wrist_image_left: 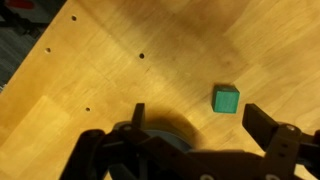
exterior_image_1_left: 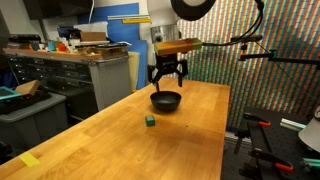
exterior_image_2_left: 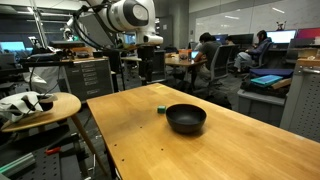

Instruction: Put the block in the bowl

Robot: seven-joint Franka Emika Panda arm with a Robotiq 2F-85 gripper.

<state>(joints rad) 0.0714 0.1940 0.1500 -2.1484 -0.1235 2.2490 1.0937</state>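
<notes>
The block (exterior_image_1_left: 149, 121) is a tiny dark green cube on the wooden table (exterior_image_1_left: 195, 145), a little in front of the bowl (exterior_image_1_left: 166, 101), a shallow black bowl. Both also show in an exterior view, block (exterior_image_2_left: 161, 108) and bowl (exterior_image_2_left: 186, 118). My gripper (exterior_image_1_left: 168, 72) hangs open and empty above the bowl. In the wrist view the block (wrist_image_left: 226, 99) lies just beyond my open fingers (wrist_image_left: 200, 122), nearer the right finger. Part of the bowl (wrist_image_left: 165, 135) shows dark under the gripper body.
A grey drawer cabinet (exterior_image_1_left: 90, 70) with clutter stands beyond the table's edge. A round side table (exterior_image_2_left: 40, 105) holding white objects stands beside the table. People sit at desks (exterior_image_2_left: 205, 50) in the background. Small holes (wrist_image_left: 144, 55) dot the tabletop.
</notes>
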